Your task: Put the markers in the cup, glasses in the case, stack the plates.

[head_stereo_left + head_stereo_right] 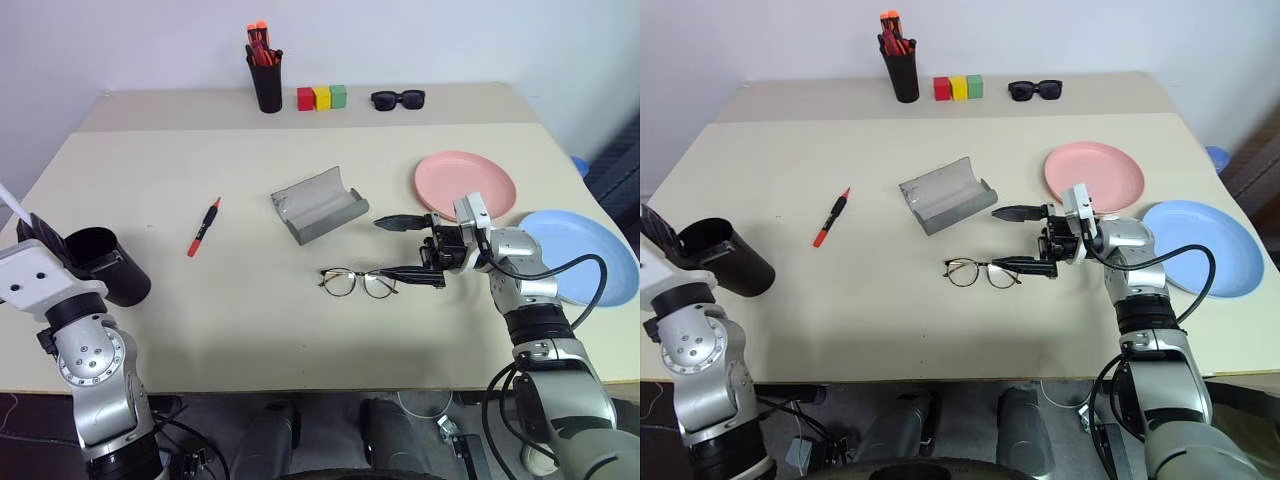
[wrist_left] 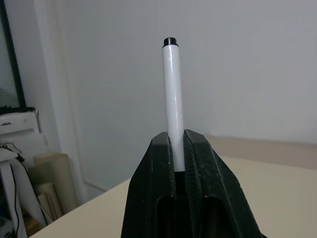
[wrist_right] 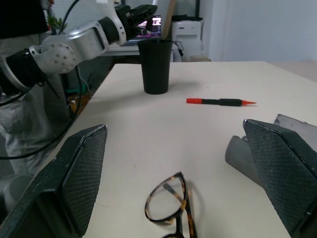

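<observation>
My left gripper point(image 2: 177, 136) is shut on the white marker point(image 2: 172, 99), which sticks up past its fingertips; it is held at the table's left edge, just beside the upright black cup point(image 1: 100, 265). The red marker point(image 1: 203, 227) lies on the table between the cup and the open grey case point(image 1: 320, 205). In front of the case lie the thin-rimmed glasses point(image 1: 358, 282). My right gripper point(image 1: 405, 248) points left at them and is open, its nearer finger close to their right side, with nothing between its fingers. The pink plate point(image 1: 465, 183) and the blue plate point(image 1: 585, 255) lie side by side at the right.
Along the table's back edge stand a black pen holder point(image 1: 265, 75) with orange-tipped pens, three coloured blocks point(image 1: 321, 97) and chunky black sunglasses point(image 1: 398, 98). The blue plate reaches close to the table's right edge.
</observation>
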`<action>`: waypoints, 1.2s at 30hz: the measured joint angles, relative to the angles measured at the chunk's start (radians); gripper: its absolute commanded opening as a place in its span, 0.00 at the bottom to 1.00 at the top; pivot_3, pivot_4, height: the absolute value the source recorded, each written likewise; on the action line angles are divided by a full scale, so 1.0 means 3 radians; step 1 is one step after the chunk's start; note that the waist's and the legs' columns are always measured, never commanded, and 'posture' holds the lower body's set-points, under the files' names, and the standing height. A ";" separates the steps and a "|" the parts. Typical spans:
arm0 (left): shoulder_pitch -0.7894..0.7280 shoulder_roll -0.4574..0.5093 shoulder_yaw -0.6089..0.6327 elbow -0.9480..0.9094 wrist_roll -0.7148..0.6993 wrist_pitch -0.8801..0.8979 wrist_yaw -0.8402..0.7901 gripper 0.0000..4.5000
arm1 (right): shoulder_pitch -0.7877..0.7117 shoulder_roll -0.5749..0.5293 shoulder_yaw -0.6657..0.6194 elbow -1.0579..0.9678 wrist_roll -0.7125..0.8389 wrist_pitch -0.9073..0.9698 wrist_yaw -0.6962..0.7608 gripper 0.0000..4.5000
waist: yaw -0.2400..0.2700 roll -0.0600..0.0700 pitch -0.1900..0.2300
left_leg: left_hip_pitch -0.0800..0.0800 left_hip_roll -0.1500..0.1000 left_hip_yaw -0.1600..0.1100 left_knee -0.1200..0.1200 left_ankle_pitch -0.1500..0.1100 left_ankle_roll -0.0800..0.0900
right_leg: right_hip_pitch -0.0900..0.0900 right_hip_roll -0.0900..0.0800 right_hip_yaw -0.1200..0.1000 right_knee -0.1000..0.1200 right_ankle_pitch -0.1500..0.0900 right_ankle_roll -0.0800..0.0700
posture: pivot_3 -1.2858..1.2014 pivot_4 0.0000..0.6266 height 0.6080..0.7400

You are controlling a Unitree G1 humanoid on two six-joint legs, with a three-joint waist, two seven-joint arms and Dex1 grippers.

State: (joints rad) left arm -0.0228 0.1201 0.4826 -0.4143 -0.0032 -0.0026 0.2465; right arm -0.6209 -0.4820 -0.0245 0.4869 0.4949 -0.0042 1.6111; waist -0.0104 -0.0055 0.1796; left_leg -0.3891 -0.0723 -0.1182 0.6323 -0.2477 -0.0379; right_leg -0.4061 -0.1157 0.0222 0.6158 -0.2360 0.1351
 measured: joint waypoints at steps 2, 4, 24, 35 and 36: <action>-0.0026 0.0011 -0.0013 0.0066 0.0026 -0.0044 -0.0003 0.01 | 0.0021 0.0008 0.0000 -0.0057 0.0002 0.0039 -0.0003 1.00 | 0.0000 0.0000 0.0000 | 0.0000 0.0000 0.0000 0.0000 0.0000 0.0000 | 0.0000 0.0000 0.0000 0.0000 0.0000 0.0000 | 0.52 0.24 1.00; -0.0036 0.0029 -0.0026 0.0107 0.0050 -0.0071 -0.0008 0.01 | 0.0038 0.0012 0.0000 -0.0079 0.0002 0.0065 -0.0006 1.00 | 0.0000 0.0000 0.0000 | 0.0000 0.0000 0.0000 0.0000 0.0000 0.0000 | 0.0000 0.0000 0.0000 0.0000 0.0000 0.0000 | 0.52 0.24 1.00; -0.0068 0.0125 -0.0067 0.0356 0.0133 -0.0306 -0.0012 0.01 | 0.0070 0.0100 -0.0053 -0.0161 0.0079 0.0166 -0.0077 1.00 | -0.0002 0.0000 0.0000 | 0.0000 0.0000 0.0000 -0.0001 0.0000 0.0000 | -0.0002 0.0000 0.0000 0.0001 0.0000 0.0000 | 0.52 0.24 1.00; -0.0030 0.0125 -0.0067 0.0422 0.0207 -0.0352 -0.0002 0.01 | 0.0059 0.0114 -0.0041 -0.0212 0.0094 0.0262 -0.0173 1.00 | -0.0003 0.0000 0.0000 | 0.0000 0.0000 0.0000 -0.0001 0.0000 0.0000 | -0.0002 0.0000 0.0000 0.0002 0.0000 0.0000 | 0.52 0.24 1.00; -0.0030 0.0127 -0.0067 0.0430 0.0223 -0.0365 0.0000 0.01 | 0.0059 0.0116 -0.0038 -0.0248 0.0095 0.0288 -0.0187 1.00 | -0.0003 0.0000 0.0000 | 0.0000 0.0000 0.0000 -0.0001 0.0000 0.0000 | -0.0002 0.0000 0.0000 0.0002 0.0000 0.0000 | 0.52 0.24 1.00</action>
State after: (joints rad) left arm -0.0317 0.1582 0.4623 -0.2854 0.0637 -0.1120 0.2463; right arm -0.6031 -0.4473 -0.0358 0.4124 0.5233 0.0822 1.5551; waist -0.0112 -0.0055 0.1796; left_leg -0.3891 -0.0722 -0.1182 0.6319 -0.2477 -0.0379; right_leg -0.4068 -0.1157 0.0222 0.6163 -0.2359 0.1352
